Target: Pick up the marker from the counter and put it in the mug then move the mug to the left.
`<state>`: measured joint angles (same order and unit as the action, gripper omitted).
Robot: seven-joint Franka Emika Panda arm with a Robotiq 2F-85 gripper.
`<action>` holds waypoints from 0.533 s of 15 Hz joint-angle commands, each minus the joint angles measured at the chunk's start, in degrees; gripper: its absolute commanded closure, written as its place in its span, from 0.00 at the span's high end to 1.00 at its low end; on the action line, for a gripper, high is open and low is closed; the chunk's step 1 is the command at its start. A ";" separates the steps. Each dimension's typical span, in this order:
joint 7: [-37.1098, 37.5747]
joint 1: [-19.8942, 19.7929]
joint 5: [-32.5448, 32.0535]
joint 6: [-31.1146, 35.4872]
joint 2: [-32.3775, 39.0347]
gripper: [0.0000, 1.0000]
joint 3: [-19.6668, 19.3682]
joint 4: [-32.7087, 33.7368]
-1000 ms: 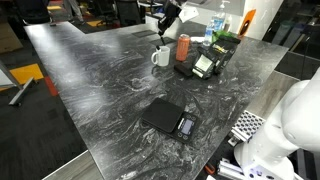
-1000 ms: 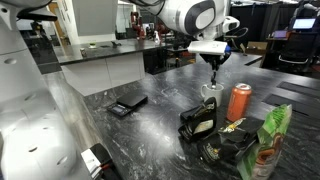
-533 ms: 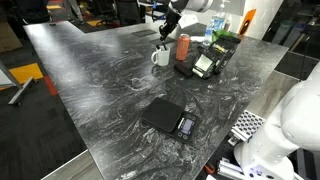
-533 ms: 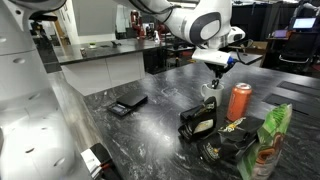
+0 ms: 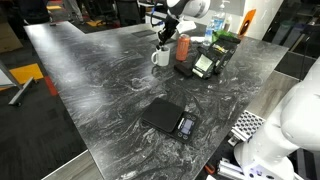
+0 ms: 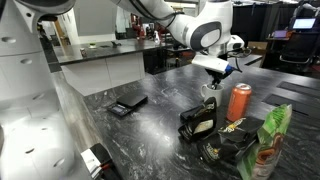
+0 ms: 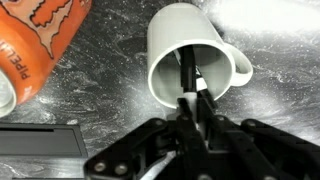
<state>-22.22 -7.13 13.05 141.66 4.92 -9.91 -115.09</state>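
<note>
Nearest in an exterior view, close to the near edge of the counter (image 5: 90,80): a flat black scale (image 5: 168,118), lying alone. Dark stone-look top, wavy white veining, faintly glossy. Beyond the scale, a wide bare stretch across the middle and out to the long edge on the side away from the can; plenty of open surface there.

Farther on, toward the far edge: the white mug (image 5: 160,57), upright, handle out to one side. Just beside it, a red-orange can (image 5: 183,48), close but apart. Next to the can, a cluster of black packets (image 5: 205,63) and a green bag (image 6: 272,135), crowding that side of the mug.

Directly over the mug, the gripper (image 7: 192,98), tilted, fingers clenched on the dark marker (image 7: 189,72). Seen from the wrist, lower end of the marker already down inside the mug's mouth, upper end pinched between the fingertips.

Past the far edge: an office-like room, with desks, chairs and monitors in the background.
</note>
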 commanded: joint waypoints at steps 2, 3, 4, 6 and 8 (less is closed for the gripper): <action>0.77 -1.28 0.68 0.06 0.45 0.43 1.13 0.18; 0.92 -1.28 0.65 -0.03 0.37 0.49 1.12 0.22; 1.04 -1.27 0.54 -0.03 0.32 0.58 1.12 0.23; 1.63 -1.17 0.06 -0.30 -0.10 0.72 1.10 0.26; 3.21 -0.94 -1.81 -1.55 -1.01 0.86 0.97 0.34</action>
<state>-20.92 -7.15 12.93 141.63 4.89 -9.84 -115.02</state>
